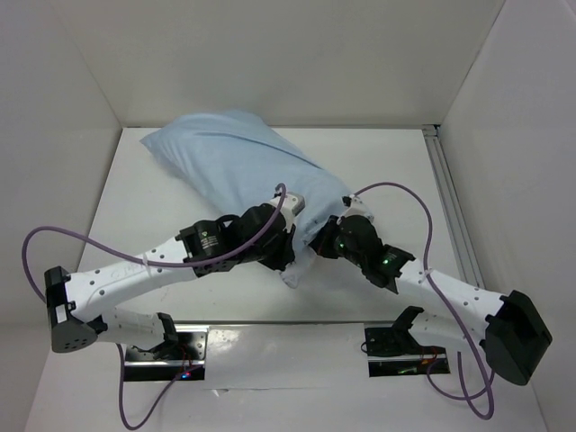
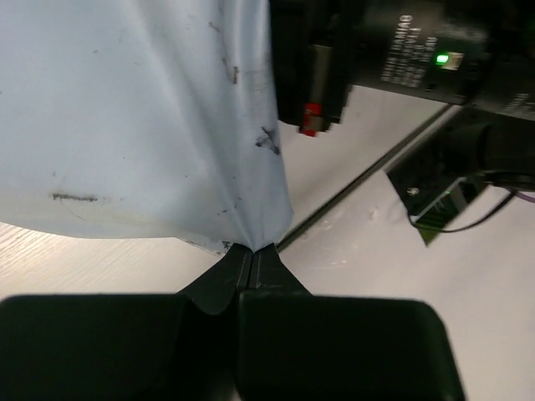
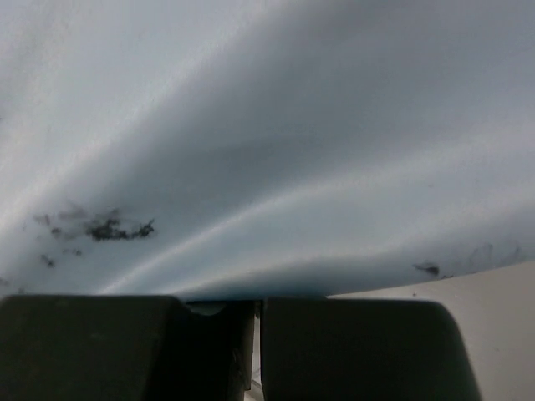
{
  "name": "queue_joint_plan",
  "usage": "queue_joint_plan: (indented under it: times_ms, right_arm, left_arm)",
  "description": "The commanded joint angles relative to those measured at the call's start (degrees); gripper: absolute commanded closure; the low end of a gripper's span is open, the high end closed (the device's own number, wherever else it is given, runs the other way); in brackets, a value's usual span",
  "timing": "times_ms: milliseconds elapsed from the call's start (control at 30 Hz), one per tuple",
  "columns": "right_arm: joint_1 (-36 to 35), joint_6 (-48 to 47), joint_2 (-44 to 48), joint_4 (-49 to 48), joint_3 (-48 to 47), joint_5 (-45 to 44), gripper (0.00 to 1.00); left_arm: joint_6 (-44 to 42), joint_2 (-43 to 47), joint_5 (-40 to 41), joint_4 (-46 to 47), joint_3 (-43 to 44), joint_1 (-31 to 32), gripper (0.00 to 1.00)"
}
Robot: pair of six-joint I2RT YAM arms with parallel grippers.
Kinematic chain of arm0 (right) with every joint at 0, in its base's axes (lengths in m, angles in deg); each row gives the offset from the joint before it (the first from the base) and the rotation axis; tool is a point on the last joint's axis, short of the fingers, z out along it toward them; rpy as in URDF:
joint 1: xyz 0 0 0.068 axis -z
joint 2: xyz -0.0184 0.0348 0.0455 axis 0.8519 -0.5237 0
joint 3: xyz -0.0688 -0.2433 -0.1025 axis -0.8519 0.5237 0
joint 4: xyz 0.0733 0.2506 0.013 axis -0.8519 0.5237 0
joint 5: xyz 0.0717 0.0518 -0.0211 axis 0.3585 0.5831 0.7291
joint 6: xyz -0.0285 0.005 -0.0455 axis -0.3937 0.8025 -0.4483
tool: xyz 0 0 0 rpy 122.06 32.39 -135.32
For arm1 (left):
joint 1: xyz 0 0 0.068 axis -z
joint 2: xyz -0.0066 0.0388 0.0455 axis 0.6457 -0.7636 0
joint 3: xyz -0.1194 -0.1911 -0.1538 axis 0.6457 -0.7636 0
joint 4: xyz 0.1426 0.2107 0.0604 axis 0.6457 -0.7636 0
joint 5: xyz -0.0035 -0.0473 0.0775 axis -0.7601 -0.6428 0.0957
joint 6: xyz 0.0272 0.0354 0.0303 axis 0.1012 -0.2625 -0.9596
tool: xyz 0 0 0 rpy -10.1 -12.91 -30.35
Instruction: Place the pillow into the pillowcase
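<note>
1. The pillowcase (image 1: 234, 157) lies plump and slantwise on the table (image 1: 396, 162), running from about 10 o'clock down to the centre. Its fullness suggests the pillow is already largely inside.
2. A small white patch (image 1: 293, 273) shows at the case's 5 o'clock end. I cannot tell whether it is the pillow's corner or hem.
3. The left gripper (image 2: 252, 251) has its jaws pressed together on a pinch of pale blue fabric at that end.
4. The right gripper (image 3: 255, 301), just beside it, is likewise closed, with a fold of the same cloth caught at its tips.
5. What seems left is drawing the open end fully over the pillow and straightening it.
6. Purple cables (image 1: 405, 193) loop near both wrists, and a metal rail (image 1: 450, 207) runs along the 3 o'clock edge. The two close-set wrists crowd each other most.
</note>
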Motion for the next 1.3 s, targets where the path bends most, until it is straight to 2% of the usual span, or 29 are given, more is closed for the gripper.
queue_joint_plan:
  times_ms: [0, 133, 167, 267, 333, 367, 433, 500, 633, 667, 833, 967, 1033, 1067, 1100, 1133, 1167, 1200, 1233, 1267]
  right_arm:
    - [-0.7, 1.5, -1.3, -5.5, -3.2, -4.8, 1.00]
    - [2.7, 4.1, -3.0, -10.5, -5.4, -6.3, 1.00]
    - [3.6, 4.6, -3.0, -11.7, -5.4, -6.3, 1.00]
    - [8.6, 6.8, 0.1, -13.2, -8.3, -4.7, 1.00]
    - [10.8, 6.8, 2.2, -12.2, -9.2, -4.7, 1.00]
    - [11.4, 6.1, 3.2, -11.5, -9.7, -4.0, 1.00]
    - [11.4, 6.1, 4.4, -10.9, -8.8, -4.0, 1.00]
    - [11.4, 7.1, 4.4, -12.6, -4.8, -3.5, 1.00]
    - [10.9, 13.3, -1.5, -22.1, 4.0, -0.9, 1.00]
    - [10.9, 13.3, -3.2, -25.2, 4.0, 0.0, 1.00]
    - [13.8, 11.7, -10.3, -24.3, -2.3, 2.0, 1.00]
    - [15.1, 10.7, -6.9, -21.4, -1.5, 2.3, 1.00]
    - [15.6, 11.3, -4.1, -21.4, -0.2, 3.2, 1.00]
    - [15.6, 11.3, -3.3, -21.4, 0.5, 4.3, 1.00]
    - [15.6, 11.3, -2.7, -20.8, 0.5, 4.3, 1.00]
    - [15.6, 11.3, -2.2, -20.2, 0.5, 5.1, 1.00]
    - [15.1, 11.3, -1.7, -19.6, 0.5, 5.1, 1.00]
    - [15.1, 9.6, -1.7, -19.0, 0.5, 6.8, 1.00]
    - [15.1, 8.1, -3.1, -17.1, -0.5, 7.8, 0.94]
    - [15.1, 4.9, -4.0, -14.0, -3.6, 8.5, 0.86]
  left_arm:
    - [0.9, 1.2, -8.8, 8.4, 5.0, 1.0, 1.00]
    - [1.6, -2.2, -17.9, 16.0, 7.7, 2.1, 1.00]
    - [1.6, -3.7, -22.0, 17.2, 11.7, 3.4, 1.00]
    - [-0.3, -8.6, -25.4, 15.1, 18.4, 4.7, 1.00]
    - [-1.7, -7.5, -24.7, 13.8, 19.6, 4.7, 1.00]
    - [-1.7, -6.8, -20.5, 12.8, 19.6, 4.7, 1.00]
    - [-2.3, -6.3, -17.8, 10.7, 19.6, 4.7, 1.00]
    - [-2.9, -6.8, -19.8, 10.1, 19.6, 2.2, 1.00]
    - [-2.0, -10.0, -24.6, 12.5, 19.6, 0.3, 1.00]
    - [-1.1, -11.0, -28.7, 15.2, 19.6, 0.3, 1.00]
    - [0.4, -17.9, -38.5, 19.4, 22.5, 3.6, 1.00]
    - [-0.7, -14.3, -32.1, 16.5, 19.3, 3.6, 1.00]
    - [-0.7, -12.8, -24.5, 14.0, 18.8, 3.0, 0.98]
    - [-0.7, -12.8, -21.0, 8.4, 19.5, 3.0, 0.86]
    - [-0.7, -12.8, -17.6, 5.4, 20.2, 3.0, 0.69]
    - [-0.7, -12.8, -10.0, 2.2, 21.2, 3.0, 0.38]
    - [0.0, -12.8, -7.3, -2.8, 21.2, 3.0, 0.27]
    - [0.5, -12.8, -4.8, -4.8, 21.2, 3.0, 0.21]
    - [1.5, -12.8, 0.3, -6.9, 21.2, 3.0, 0.12]
    - [3.5, -12.1, 2.3, -8.5, 20.7, 3.0, 0.12]
